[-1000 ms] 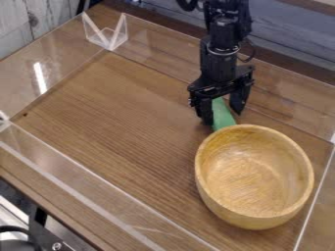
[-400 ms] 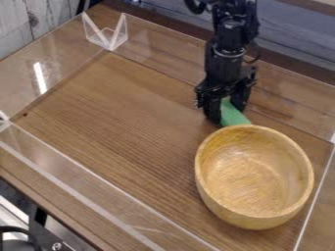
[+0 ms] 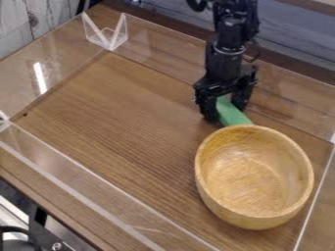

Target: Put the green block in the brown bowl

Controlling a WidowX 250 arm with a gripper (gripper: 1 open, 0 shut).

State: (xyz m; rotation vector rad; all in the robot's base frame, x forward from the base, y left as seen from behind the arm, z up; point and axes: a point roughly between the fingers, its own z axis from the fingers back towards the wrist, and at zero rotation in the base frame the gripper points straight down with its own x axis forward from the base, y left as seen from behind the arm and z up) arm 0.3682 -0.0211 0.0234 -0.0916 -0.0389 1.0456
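Hand (image 3: 225,105) is seen open, fingers straddling green block (image 3: 234,114) on wooden worktop (image 3: 118,118), just beside brown bowl (image 3: 256,176). No writing is readable.

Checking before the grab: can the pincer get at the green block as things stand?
Probably yes. The pincer stands open, pointing down right over the green block, fingers either side. The bowl sits close beside it, but nothing covers the block.

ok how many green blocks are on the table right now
1. The green block lies on the wooden table, just beyond the far rim of the brown bowl, between the open jaws of the gripper. The gripper covers part of it; no other block shows.
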